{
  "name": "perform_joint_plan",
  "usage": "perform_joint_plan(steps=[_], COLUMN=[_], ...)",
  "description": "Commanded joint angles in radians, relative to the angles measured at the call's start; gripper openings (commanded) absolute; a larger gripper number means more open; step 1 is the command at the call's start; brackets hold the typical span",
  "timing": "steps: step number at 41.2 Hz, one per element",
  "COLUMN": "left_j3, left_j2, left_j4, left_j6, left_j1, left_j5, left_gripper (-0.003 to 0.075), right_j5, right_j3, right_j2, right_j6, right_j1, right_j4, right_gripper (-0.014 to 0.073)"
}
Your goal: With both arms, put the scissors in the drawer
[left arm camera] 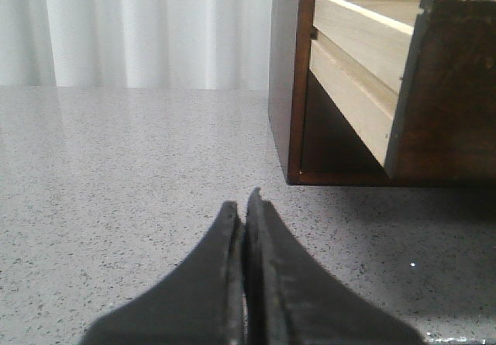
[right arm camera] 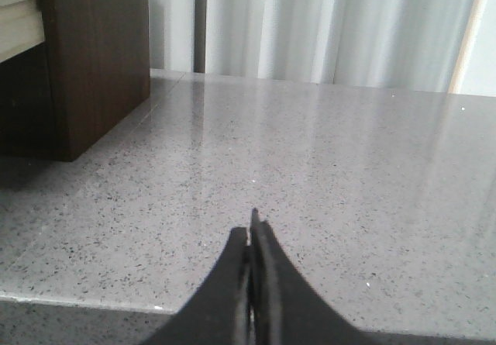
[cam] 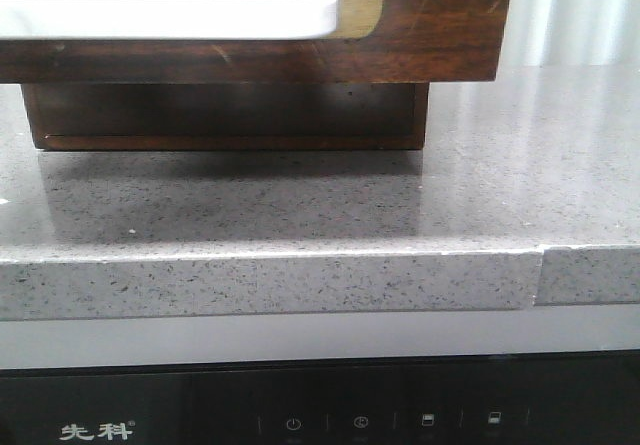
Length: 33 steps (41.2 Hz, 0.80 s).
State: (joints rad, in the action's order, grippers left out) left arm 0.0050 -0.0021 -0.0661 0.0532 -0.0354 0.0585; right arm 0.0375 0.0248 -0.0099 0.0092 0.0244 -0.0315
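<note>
While empty, both pincers closed.

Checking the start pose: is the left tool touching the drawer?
Apart. In the left wrist view the left tool, closed, sits over bare counter, a clear stretch short of the pulled-out drawer.

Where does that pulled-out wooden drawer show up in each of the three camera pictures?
Front view: the drawer fills the top, its dark front overhanging the cabinet.
Left wrist view: upper right, its dark front and pale side sticking out of the cabinet.
Right wrist view: only a pale sliver at the upper left edge, probably the drawer's side.
Shared landmark: the speckled grey countertop, in all three.
</note>
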Motion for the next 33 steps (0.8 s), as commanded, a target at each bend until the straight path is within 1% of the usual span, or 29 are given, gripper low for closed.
perform_joint_plan(steps=[1, 33], left_j3=[0.023, 0.023], left_j2=[-0.018, -0.018], left_j4=[-0.001, -0.001], left_j6=[-0.010, -0.010], left_j1=[0.001, 0.001], left_j5=[-0.079, -0.079], left_gripper=[-0.0020, -0.0020], right_j5=[-0.094, -0.095], right_j3=[0.002, 0.002], right_j2=[-0.017, -0.017], right_j6=[-0.009, -0.009], right_j1=[-0.005, -0.003], right_j4=[0.008, 0.008], right_gripper=[-0.0068, -0.0068])
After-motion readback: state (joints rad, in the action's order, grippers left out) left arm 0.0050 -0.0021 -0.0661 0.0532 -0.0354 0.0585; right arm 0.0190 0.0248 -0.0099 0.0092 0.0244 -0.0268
